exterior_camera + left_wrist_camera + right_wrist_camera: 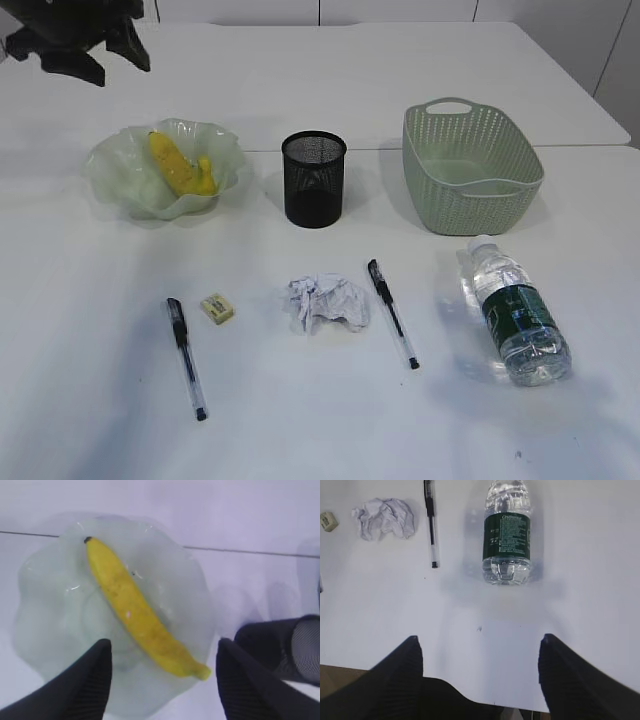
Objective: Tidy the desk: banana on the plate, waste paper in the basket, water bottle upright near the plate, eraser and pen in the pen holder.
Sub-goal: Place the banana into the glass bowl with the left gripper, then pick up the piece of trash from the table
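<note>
Banana (140, 615) lies on plate (45, 630) under the spread left gripper (162, 677)

The left arm (75, 40) hangs high at the far left corner, dark and angular against the white. Its gripper, the left gripper (162, 680), has both black fingers spread wide with nothing between them. The right gripper (480, 675) is likewise spread wide and holds nothing, its ridged fingers pointing forward at the near edge.
</note>
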Action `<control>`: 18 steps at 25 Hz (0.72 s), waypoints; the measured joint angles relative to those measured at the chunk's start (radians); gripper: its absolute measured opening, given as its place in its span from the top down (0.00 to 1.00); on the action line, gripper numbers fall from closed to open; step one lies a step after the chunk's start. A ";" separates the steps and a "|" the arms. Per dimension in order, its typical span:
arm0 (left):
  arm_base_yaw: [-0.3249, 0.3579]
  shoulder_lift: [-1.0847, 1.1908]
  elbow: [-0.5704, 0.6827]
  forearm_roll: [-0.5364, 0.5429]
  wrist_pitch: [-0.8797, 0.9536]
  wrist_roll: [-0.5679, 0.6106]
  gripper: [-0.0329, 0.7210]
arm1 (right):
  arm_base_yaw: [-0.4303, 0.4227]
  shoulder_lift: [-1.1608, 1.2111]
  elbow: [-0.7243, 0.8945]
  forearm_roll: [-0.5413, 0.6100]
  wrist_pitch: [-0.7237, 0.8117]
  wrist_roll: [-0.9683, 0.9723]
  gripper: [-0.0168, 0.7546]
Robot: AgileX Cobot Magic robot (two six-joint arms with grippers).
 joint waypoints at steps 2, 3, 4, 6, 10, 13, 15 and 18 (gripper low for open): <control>0.000 -0.033 0.000 0.044 0.070 0.024 0.34 | 0.000 0.000 0.000 0.000 0.009 0.000 0.28; 0.000 -0.050 0.000 0.072 0.111 0.033 0.34 | 0.000 0.000 0.000 0.000 0.014 0.000 0.28; 0.000 -0.066 0.000 0.095 0.145 0.037 0.35 | 0.000 0.000 0.000 0.000 0.018 0.000 0.28; 0.000 -0.094 0.000 0.140 0.224 0.045 0.37 | 0.000 0.000 0.000 0.000 0.022 0.000 0.28; 0.000 -0.147 0.021 0.169 0.317 0.074 0.45 | 0.000 0.000 0.000 0.000 0.036 -0.006 0.28; 0.000 -0.198 0.105 0.206 0.324 0.083 0.47 | 0.000 -0.008 0.000 0.004 0.044 -0.008 0.28; -0.004 -0.242 0.180 0.247 0.328 0.085 0.48 | 0.000 -0.014 0.000 0.007 0.047 -0.008 0.28; -0.004 -0.328 0.314 0.299 0.328 0.086 0.48 | 0.000 -0.028 0.000 0.011 0.049 -0.008 0.28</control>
